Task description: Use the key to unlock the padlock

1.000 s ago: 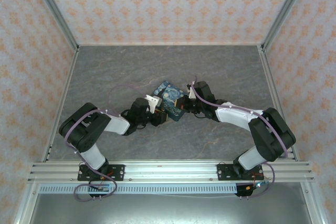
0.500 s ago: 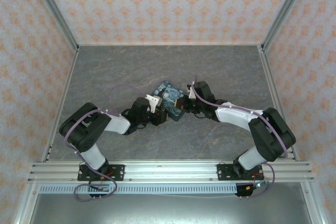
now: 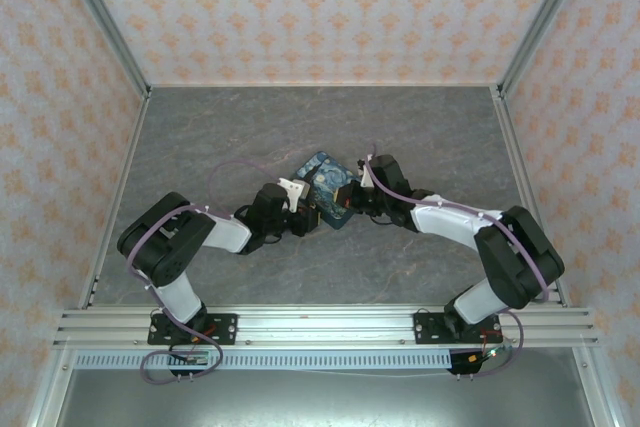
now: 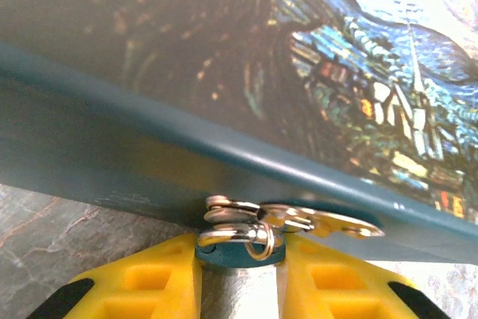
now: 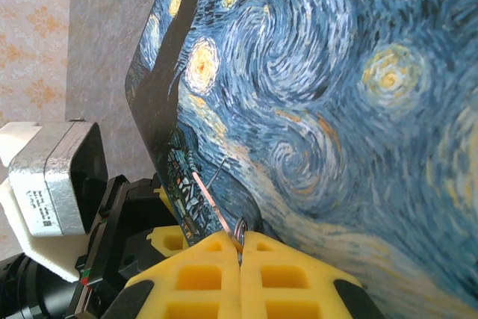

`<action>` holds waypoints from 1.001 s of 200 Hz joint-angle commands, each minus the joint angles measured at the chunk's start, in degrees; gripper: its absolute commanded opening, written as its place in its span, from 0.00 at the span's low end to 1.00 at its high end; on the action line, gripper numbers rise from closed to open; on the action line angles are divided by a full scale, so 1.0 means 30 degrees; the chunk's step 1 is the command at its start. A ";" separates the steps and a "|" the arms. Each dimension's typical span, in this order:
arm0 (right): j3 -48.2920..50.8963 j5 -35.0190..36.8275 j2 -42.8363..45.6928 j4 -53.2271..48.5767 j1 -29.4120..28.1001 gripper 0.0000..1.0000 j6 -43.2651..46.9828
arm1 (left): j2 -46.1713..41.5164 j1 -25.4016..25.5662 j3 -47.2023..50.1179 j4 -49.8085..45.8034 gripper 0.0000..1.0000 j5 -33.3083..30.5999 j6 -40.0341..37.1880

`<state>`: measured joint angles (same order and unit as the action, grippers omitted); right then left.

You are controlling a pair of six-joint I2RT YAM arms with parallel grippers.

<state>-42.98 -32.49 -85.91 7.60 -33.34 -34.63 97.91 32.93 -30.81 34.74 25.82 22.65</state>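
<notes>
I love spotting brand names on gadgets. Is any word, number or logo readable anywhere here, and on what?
Nothing here can be read.
Silver-grey metal box on a white mount: a small printed label on its side, too small to read.
Rectangular blue-and-yellow painted tin: a painted picture, no words visible.

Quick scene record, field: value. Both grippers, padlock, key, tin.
left gripper: part open around the padlock body
right gripper: shut on a thin metal strip, likely the key
padlock: teal, metal loop at the tin's clasp; locked or open unclear
tin: starry-night lid, on the table between both grippers
</notes>
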 commanded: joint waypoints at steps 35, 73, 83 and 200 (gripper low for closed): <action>0.0138 0.1348 0.3823 -0.1397 0.0691 0.00 0.1296 | -0.2164 0.0245 -0.1273 -0.3800 0.29 0.0096 0.2544; 0.1133 0.1718 0.6873 -0.3768 0.0790 0.00 0.3766 | -0.3352 0.0245 -0.2200 -0.5640 0.25 0.0892 0.5172; 0.1757 0.1662 0.7545 -0.3838 0.0761 0.00 0.4124 | -0.3660 0.0252 -0.2371 -0.5963 0.23 0.1074 0.5835; 0.6014 0.1553 0.8256 0.1304 -0.1555 0.00 0.5162 | -0.5114 0.0245 -0.3228 -0.6792 0.19 0.2287 1.0832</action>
<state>-25.65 -29.30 -60.60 5.30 -36.32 -21.30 85.47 33.41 -38.22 13.82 31.29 51.29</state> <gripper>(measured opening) 0.041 0.197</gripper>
